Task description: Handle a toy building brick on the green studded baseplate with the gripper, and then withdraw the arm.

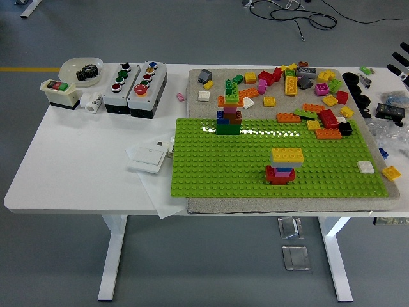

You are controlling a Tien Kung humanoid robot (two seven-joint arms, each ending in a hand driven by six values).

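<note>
Surface: white table (77, 166) on a grey floor, cables on the floor beyond its far edge; a grey mat (217, 82) covers the right part of the top.
Landmark: green studded baseplate (211, 166), lying flat on the near half of the mat.
Task brick (judged): yellow brick (287, 154) capping a short stack on the baseplate, right of its centre; blue and red bricks sit under it.
Second stack: multicoloured tower (229, 115) at the baseplate's far edge, left of centre.
Lone piece: white brick (365, 167) near the baseplate's right edge.
Loose bricks: scattered pile (300, 86) on the mat just beyond the baseplate's far edge.
Left of baseplate: white wall switch (148, 157) just beside it; button boxes (134, 86) and a bowl holding a black gear (81, 69) well apart, toward the far left.
Risk 1: the short stack is narrow; a sideways push from a hand could topple it or peel off the cap.
Risk 2: an approach from the far side would cross the pile or the tower; a low sweep would scatter them.
Hands: only one hand's black fingers show, cut off by the right edge, so finger state cannot be told.
Arm pose: one hand's fingers at the right edge, the other hand out of frame; judged withdrawn or not begun.
</note>
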